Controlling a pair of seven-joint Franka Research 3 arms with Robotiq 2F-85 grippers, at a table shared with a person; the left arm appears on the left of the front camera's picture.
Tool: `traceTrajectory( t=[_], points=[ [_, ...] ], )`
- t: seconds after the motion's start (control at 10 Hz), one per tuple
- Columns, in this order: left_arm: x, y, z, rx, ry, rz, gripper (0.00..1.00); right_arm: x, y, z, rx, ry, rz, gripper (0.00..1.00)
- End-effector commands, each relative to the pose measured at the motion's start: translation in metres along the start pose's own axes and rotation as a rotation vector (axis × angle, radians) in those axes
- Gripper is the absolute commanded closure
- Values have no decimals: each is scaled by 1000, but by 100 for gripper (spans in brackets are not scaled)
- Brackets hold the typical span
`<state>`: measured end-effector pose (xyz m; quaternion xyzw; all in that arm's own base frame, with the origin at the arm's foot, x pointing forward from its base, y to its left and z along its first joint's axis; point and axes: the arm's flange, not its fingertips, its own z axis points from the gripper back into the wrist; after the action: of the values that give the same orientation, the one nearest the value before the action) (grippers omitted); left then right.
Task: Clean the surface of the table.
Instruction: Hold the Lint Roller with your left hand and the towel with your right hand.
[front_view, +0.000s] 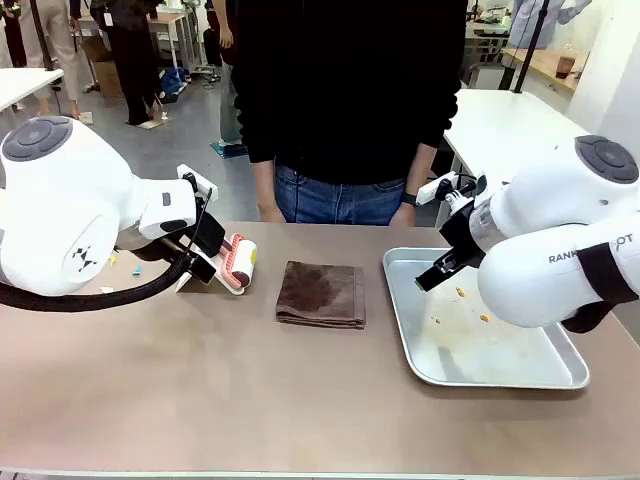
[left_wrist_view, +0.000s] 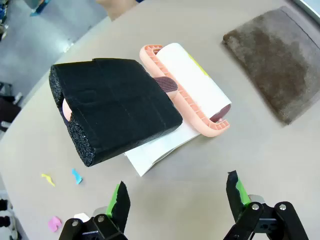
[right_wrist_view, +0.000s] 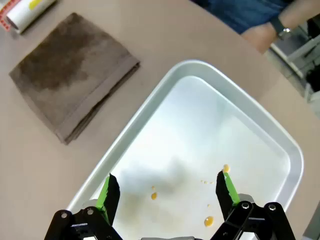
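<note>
The tan-brown table (front_view: 200, 380) carries a lint roller (front_view: 238, 262) with a pink frame, a white roll (left_wrist_view: 192, 80) and a black foam handle (left_wrist_view: 112, 107). My left gripper (front_view: 200, 262) hovers just short of that handle, open (left_wrist_view: 177, 195) and holding nothing. A folded brown cloth (front_view: 320, 293) lies at the table's middle. My right gripper (front_view: 440, 268) hangs open (right_wrist_view: 167, 192) above the silver tray (front_view: 560, 372), its fingers apart and nothing between them. Small coloured paper scraps (left_wrist_view: 76, 175) lie on the table by the left gripper.
Orange crumbs (right_wrist_view: 209, 220) dot the tray's floor (right_wrist_view: 200, 130). A person in a black top (front_view: 340, 90) stands at the far edge, with a hand (front_view: 405, 212) resting near the tray's back corner. White tables (front_view: 500, 125) stand behind.
</note>
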<state>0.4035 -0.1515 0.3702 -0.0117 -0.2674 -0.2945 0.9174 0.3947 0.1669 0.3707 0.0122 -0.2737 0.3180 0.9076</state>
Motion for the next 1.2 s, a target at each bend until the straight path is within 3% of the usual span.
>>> traceTrajectory(
  t=[0.0, 1.1],
  points=[
    [0, 0, 0, 0, 0, 0, 0, 0, 0, 0, 0, -1, 0, 0],
    [0, 0, 0, 0, 0, 0, 0, 0, 0, 0, 0, -1, 0, 0]
  ],
)
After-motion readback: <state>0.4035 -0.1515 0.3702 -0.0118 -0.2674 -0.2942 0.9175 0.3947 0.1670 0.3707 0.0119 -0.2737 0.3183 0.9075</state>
